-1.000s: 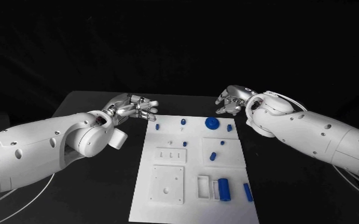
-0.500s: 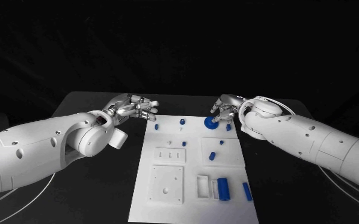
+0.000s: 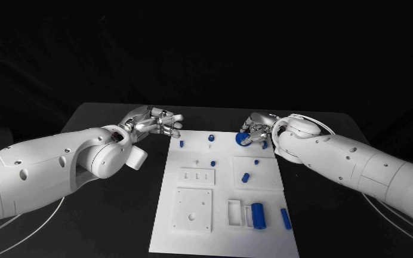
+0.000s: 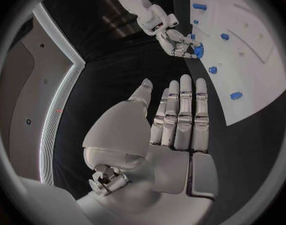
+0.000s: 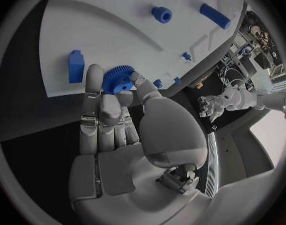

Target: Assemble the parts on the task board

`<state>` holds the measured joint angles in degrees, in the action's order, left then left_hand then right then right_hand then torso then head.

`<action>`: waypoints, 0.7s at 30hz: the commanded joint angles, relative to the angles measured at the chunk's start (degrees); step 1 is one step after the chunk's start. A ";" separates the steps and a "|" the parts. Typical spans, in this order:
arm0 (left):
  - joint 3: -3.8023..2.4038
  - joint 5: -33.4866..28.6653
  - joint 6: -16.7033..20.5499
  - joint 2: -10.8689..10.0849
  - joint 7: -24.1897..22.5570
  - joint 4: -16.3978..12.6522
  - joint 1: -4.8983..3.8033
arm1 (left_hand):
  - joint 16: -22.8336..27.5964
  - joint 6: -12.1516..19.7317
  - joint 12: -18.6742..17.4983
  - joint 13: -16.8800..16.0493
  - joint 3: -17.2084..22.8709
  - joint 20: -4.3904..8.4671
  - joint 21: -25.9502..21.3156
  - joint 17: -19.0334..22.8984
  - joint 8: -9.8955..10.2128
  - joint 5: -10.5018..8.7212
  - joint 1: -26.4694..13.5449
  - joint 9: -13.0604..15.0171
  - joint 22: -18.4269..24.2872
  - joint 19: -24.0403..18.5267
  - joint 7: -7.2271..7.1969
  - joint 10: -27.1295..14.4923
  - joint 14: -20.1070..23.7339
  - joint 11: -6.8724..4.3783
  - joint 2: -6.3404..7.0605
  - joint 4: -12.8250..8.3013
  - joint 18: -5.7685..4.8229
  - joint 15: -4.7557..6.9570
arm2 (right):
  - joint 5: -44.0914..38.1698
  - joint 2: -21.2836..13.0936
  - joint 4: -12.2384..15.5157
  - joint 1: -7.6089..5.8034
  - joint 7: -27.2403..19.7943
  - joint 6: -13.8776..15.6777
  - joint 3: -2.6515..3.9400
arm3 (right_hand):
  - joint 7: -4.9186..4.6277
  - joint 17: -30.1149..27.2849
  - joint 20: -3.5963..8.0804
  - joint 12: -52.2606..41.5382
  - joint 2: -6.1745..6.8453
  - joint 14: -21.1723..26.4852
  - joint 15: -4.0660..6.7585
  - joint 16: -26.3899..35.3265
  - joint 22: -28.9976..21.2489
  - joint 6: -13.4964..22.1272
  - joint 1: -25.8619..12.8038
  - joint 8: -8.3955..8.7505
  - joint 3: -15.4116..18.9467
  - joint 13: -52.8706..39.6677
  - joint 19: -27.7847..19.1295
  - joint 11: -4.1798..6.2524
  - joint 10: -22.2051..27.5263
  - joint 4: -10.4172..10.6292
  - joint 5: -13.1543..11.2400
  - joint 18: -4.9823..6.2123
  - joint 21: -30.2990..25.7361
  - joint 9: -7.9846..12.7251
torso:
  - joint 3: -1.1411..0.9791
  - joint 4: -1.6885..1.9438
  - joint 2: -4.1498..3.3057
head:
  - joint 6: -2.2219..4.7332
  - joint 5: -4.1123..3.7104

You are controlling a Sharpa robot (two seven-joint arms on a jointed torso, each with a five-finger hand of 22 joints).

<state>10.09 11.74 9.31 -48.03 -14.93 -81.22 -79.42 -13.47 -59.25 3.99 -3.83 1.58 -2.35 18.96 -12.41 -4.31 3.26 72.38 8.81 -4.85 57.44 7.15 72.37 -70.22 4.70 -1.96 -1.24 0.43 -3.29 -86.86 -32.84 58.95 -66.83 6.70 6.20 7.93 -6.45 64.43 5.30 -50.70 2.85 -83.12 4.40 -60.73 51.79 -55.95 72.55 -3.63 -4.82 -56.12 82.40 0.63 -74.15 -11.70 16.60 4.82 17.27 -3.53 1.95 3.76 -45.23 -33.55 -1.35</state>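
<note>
My right hand (image 3: 256, 129) at the blue gear (image 5: 118, 79) on the far edge of the task board (image 3: 225, 234).

My right hand is over the far right corner of the white task board, and its fingers (image 5: 93, 97) close around the round blue gear that stands there; in the right wrist view the fingertips touch the gear's rim, so I hold it, but I cannot tell if it is lifted. My left hand (image 3: 153, 123) is over the black table (image 3: 103, 114), beside the far left corner of the board, with the fingers straight and apart, holding nothing. The other small blue parts (image 3: 257, 215) lie and stand across the board, apart from both hands.
</note>
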 commanded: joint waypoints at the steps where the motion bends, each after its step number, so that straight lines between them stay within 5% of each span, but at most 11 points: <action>1: -0.01 0.11 -0.94 0.01 -0.65 -0.12 -0.03 | 0.24 0.12 -0.24 0.08 -0.03 0.06 -0.24 -0.08 0.22 -0.08 0.57 -0.06 0.09 0.33 0.03 -0.38 -0.37 0.04 -0.15 -0.29 0.56 -0.08 | -0.72 -0.21 0.19 0.24 -0.43 -0.77 -0.05 | -0.08 0.06 -0.13 0.19 -0.29 -0.31 -0.20 0.19 0.08 -0.60 -0.08 0.06 0.29 0.08 0.13 -0.22 0.29 -0.03 0.38 0.54 -0.20 -0.09 | -0.07 -0.12 0.03 | -0.05 0.02; 9: -0.01 0.12 -0.98 0.00 -0.62 -0.07 -0.03 | 0.24 0.12 -0.24 0.08 -0.03 0.06 -0.24 -0.08 0.22 -0.08 0.57 -0.06 0.09 0.33 0.03 -0.38 -0.37 0.04 -0.15 -0.29 0.56 -0.08 | -0.81 -0.54 0.45 0.44 -0.65 -0.55 -0.05 | -0.08 0.12 -0.04 0.46 -0.53 -0.32 -0.12 0.38 0.51 -1.25 0.05 0.07 -0.28 0.25 0.22 -0.15 0.44 -0.44 2.59 0.51 -0.65 -0.09 | -0.16 -0.08 0.01 | 0.05 -0.10; 15: -0.01 0.12 -1.02 0.04 -0.59 0.07 -0.03 | 0.24 0.14 -0.25 0.09 -0.07 0.06 -0.24 -0.08 0.22 -0.10 0.52 -0.06 0.09 0.32 0.03 -0.41 -0.36 0.05 -0.18 -0.27 0.56 -0.08 | -0.02 -0.75 0.27 0.53 -1.07 -0.15 -0.05 | -0.41 0.30 0.24 1.14 0.18 -0.28 0.10 0.52 2.65 0.18 -3.00 0.14 -9.62 0.59 -0.40 0.02 0.81 -4.28 15.02 0.78 -0.16 0.02 | -0.15 -0.09 -0.02 | 0.11 -0.29; 17: -0.01 0.12 -1.05 0.06 -0.59 0.11 -0.03 | 0.24 0.14 -0.25 0.09 -0.07 0.06 -0.24 -0.08 0.22 -0.10 0.52 -0.06 0.09 0.32 0.03 -0.41 -0.36 0.05 -0.18 -0.27 0.56 -0.08 | 0.22 -0.80 0.22 0.56 -1.23 0.17 -0.05 | -0.47 0.38 0.25 1.13 1.45 -0.28 0.12 0.62 4.36 0.68 -4.62 0.09 -14.24 0.56 -0.83 -0.01 0.69 -4.32 15.75 0.90 0.32 0.01 | -0.15 -0.09 -0.01 | 0.09 -0.37; 18: -0.01 0.12 -1.06 0.06 -0.59 0.12 -0.03 | 0.24 0.14 -0.25 0.09 -0.07 0.06 -0.24 -0.08 0.22 -0.10 0.52 -0.06 0.09 0.32 0.03 -0.41 -0.36 0.05 -0.18 -0.27 0.56 -0.08 | 0.28 -0.82 0.22 0.56 -1.29 0.31 -0.05 | -0.56 0.44 0.22 1.11 1.74 -0.29 0.06 0.62 4.93 3.64 -4.60 0.30 -15.21 0.54 -0.93 0.01 0.63 -4.33 15.77 0.97 0.39 0.20 | -0.13 -0.09 -0.01 | 0.09 -0.39; 21: 0.00 0.12 -1.09 0.10 -0.59 0.16 -0.03 | 0.24 0.14 -0.25 0.09 -0.07 0.06 -0.24 -0.08 0.22 -0.10 0.52 -0.06 0.09 0.32 0.03 -0.41 -0.36 0.05 -0.18 -0.27 0.56 -0.08 | 0.42 -0.88 0.25 0.58 -1.48 0.89 -0.05 | -0.69 0.55 0.11 1.05 2.21 -0.31 -0.01 0.61 5.71 6.95 -4.35 0.44 -14.82 0.46 -0.95 -0.08 0.58 -4.22 16.09 1.06 0.19 0.34 | -0.11 -0.07 -0.01 | 0.05 -0.50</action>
<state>10.10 11.74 9.28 -48.04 -14.90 -81.04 -79.42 -13.48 -59.25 3.99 -3.83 1.58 -2.35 18.96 -12.40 -4.31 3.26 72.38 8.81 -4.85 57.44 7.16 72.37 -70.22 4.70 -1.96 -1.24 0.43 -3.29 -86.70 -33.66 59.28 -66.38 5.59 6.57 7.94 -7.12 64.96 5.41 -49.87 4.47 -83.11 4.40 -60.45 57.30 -49.50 68.12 -3.43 -19.72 -55.59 81.87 0.72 -73.60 -15.97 32.45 4.82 17.50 -3.24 1.80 3.67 -45.23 -33.44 -1.74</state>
